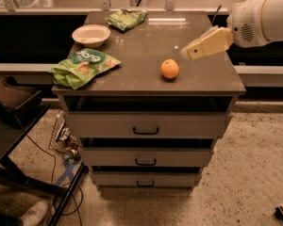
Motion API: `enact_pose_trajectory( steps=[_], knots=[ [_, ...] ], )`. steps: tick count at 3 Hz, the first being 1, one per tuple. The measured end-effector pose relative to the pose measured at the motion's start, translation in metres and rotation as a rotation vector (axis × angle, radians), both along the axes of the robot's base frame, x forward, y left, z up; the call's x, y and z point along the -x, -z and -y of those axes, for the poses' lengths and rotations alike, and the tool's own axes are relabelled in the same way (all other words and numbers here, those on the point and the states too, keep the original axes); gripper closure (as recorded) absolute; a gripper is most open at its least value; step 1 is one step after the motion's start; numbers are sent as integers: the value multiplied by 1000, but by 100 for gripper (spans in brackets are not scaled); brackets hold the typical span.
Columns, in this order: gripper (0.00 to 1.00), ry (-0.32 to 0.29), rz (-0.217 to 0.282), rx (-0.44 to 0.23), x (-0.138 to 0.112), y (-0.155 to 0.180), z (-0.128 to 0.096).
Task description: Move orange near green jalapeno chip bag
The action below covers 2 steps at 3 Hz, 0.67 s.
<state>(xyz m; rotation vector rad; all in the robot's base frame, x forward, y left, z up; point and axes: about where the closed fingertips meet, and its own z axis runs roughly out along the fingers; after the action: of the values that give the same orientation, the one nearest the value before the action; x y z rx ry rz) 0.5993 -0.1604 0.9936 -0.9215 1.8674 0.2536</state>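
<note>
while reaching in from the right edge of the view, carries a thick white rounded arm (264,18) roughly level above the cabinet's right side and points its cream-coloured gripper (186,52) leftward and slightly downward, tapering like a wedge toward the tip. hovers that tip in the air over the right half of the grey cabinet top (146,44), beyond and to the right of the orange (170,68), near it yet clearly apart. reads as one pale block from this angle, so cannot tell whether open or closed. sees the orange resting on the top toward the front, right of centre, close to the front edge and touching nothing else. finds the green jalapeno chip bag (126,19) crumpled at the far edge, left of centre, well apart from the orange with bare surface between. notes a white bowl (91,35) just in front and to the left of that bag, near the left edge, and a larger green bag (83,67) with a dark round logo lying at the front left corner. below the top, shows a dark gap and then three drawers (146,125) with dark handles, stacked one under another. down on the left, picks out a dark stand (9,140) beside the cabinet, on the speckled floor (245,173).
</note>
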Motion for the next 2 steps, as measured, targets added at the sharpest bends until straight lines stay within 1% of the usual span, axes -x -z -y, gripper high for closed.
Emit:
enact_pose_trajectory(
  steps=[1, 2],
  knots=[
    [0, -31, -29, -77, -25, 41, -14],
    [0, -44, -53, -132, -69, 93, -27]
  ],
)
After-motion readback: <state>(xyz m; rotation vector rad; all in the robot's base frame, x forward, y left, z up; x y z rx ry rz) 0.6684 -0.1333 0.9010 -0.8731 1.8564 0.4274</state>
